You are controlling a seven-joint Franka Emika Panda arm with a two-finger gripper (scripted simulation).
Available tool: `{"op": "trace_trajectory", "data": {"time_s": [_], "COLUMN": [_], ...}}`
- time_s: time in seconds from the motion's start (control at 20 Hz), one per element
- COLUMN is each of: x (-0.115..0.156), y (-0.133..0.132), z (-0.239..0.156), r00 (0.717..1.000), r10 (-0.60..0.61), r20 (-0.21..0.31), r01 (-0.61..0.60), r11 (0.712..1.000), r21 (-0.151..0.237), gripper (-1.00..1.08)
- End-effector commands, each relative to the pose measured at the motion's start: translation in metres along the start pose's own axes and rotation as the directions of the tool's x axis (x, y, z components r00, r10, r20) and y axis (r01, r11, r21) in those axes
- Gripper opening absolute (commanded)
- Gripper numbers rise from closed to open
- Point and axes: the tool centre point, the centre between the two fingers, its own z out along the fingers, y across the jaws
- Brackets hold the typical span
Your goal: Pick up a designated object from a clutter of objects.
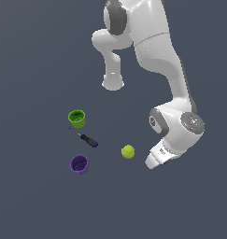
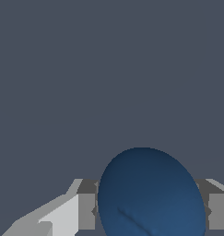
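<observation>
In the wrist view the dark blue ball sits between my gripper's two fingers, with a grey pad against each side of it. The gripper is shut on the ball. In the exterior view the ball and the fingers are hidden behind the white hand, which hangs low at the exterior view's right, just right of the yellow-green ball.
A green cup, a slim black tool with a blue tip and a purple cup lie at the exterior view's left. Only one green cup shows. The arm's base stands farther back.
</observation>
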Motion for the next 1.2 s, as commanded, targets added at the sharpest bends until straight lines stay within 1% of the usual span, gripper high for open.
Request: {"op": "trace_trajectory", "data": {"time_s": [0.0, 0.2, 0.35, 1.15], "x": [-0.005, -0.02, -0.034, -0.126], "y": [0.009, 0.03, 0.05, 0.185], "z": [-0.009, -0.028, -0.047, -0.176], "r00": [1.0, 1.0, 1.0, 1.0], "r10": [0.001, 0.001, 0.001, 0.001], "r20": [-0.001, -0.001, -0.001, -0.003], "r01": [-0.001, -0.001, -0.001, -0.001], "r11": [1.0, 1.0, 1.0, 1.0], "r21": [-0.001, -0.001, -0.001, 0.0], "gripper": [-1.0, -1.0, -1.0, -1.0]}}
